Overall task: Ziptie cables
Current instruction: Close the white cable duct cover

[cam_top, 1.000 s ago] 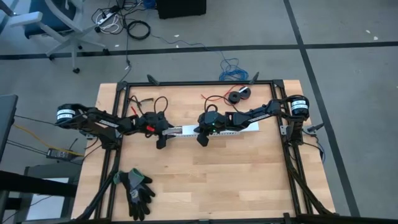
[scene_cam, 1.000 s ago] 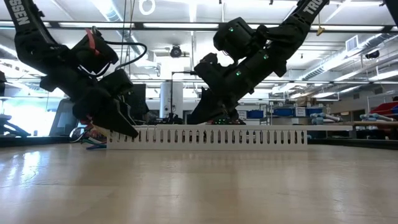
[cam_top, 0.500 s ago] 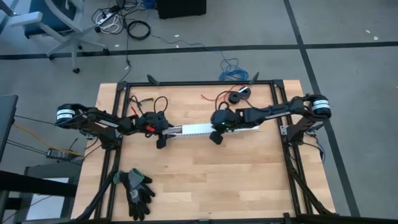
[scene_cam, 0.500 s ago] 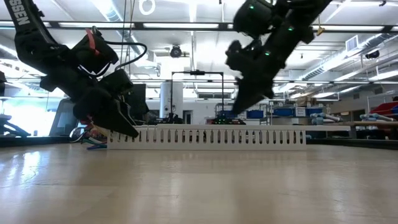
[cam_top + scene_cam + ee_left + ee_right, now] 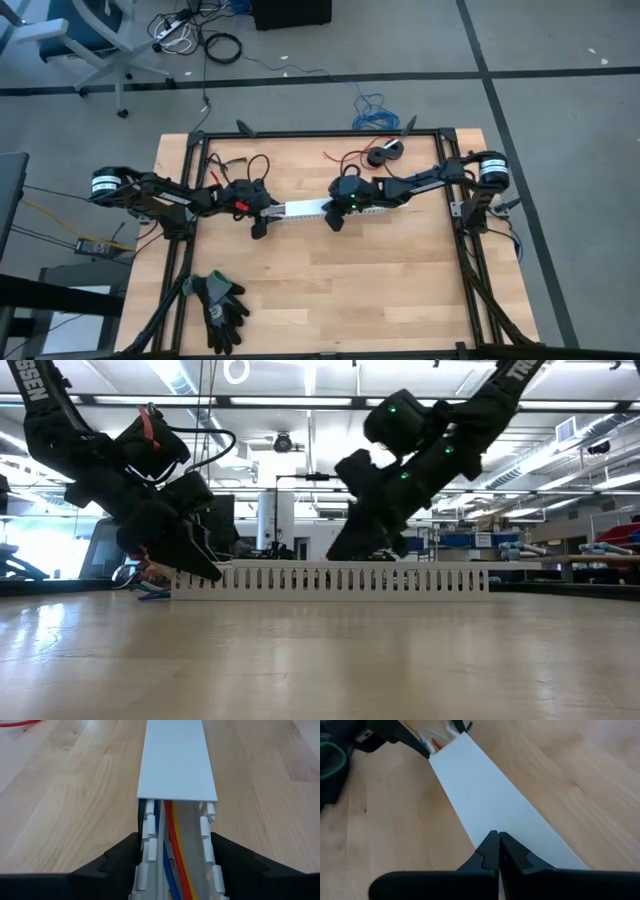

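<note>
A white slotted cable duct [image 5: 300, 210] lies lengthwise along the table's middle, flat on its base [image 5: 420, 580]. A flat white lid [image 5: 176, 760] covers most of it. At the uncovered left end the cables [image 5: 172, 850] lie inside: yellow, red, blue and white wires. My left gripper [image 5: 266, 213] is at that left end [image 5: 205, 565]. My right gripper [image 5: 335, 214] is shut and tilted over the lid [image 5: 485, 800] near the duct's middle [image 5: 335, 553]. My left gripper holds the duct's uncovered left end between its two fingers [image 5: 120, 857], one along each slotted side wall [image 5: 147, 835]. The fingers come slanting down from the table's left and lie along the duct. The duct stays flat on the table. My right gripper has its shut fingertips [image 5: 497, 840] on the lid's top face [image 5: 520, 827], slanting down from the table's right.
A pair of black gloves [image 5: 220, 300] lies near the table's near-left corner. A red wire with a black spool [image 5: 385, 153] sits by the far edge. Loose dark wires [image 5: 240, 165] lie far-left. A blue wire coil [image 5: 370, 108] is beyond the far edge.
My right gripper lifted off the lid and swung toward the table's right, then came back left and down onto the lid, a little right of where it started. It stayed shut. My left gripper and the duct kept still.
</note>
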You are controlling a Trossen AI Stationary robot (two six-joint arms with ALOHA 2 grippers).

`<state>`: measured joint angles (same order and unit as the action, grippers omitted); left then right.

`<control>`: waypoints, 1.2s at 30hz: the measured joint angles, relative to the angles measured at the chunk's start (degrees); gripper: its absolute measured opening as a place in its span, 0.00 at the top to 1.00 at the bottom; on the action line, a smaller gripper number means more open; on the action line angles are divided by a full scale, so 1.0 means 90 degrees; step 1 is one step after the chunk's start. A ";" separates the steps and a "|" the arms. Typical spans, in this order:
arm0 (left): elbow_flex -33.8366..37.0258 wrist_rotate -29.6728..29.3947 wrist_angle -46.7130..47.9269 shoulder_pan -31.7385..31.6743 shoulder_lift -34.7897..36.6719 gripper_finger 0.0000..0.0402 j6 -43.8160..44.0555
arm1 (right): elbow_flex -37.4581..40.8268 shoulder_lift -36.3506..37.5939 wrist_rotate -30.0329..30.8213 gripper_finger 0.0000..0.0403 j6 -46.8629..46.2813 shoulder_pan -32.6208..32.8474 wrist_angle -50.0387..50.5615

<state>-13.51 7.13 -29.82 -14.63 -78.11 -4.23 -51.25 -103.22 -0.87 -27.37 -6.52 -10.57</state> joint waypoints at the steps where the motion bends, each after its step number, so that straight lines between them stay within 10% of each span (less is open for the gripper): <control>1: 0.0000 0.0002 -0.0003 0.0000 0.0000 0.42 0.0000 | -0.0096 -0.0140 -0.0010 1.00 0.0035 -0.0014 -0.0024; 36: -0.0175 0.0392 -0.0269 0.0005 -0.0009 0.42 -0.0172 | -0.0961 -0.0701 -0.0230 1.00 0.0778 0.0189 -0.0092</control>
<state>-15.09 10.66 -32.24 -14.59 -78.19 -5.78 -59.90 -109.54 -2.94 -20.36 -4.82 -11.40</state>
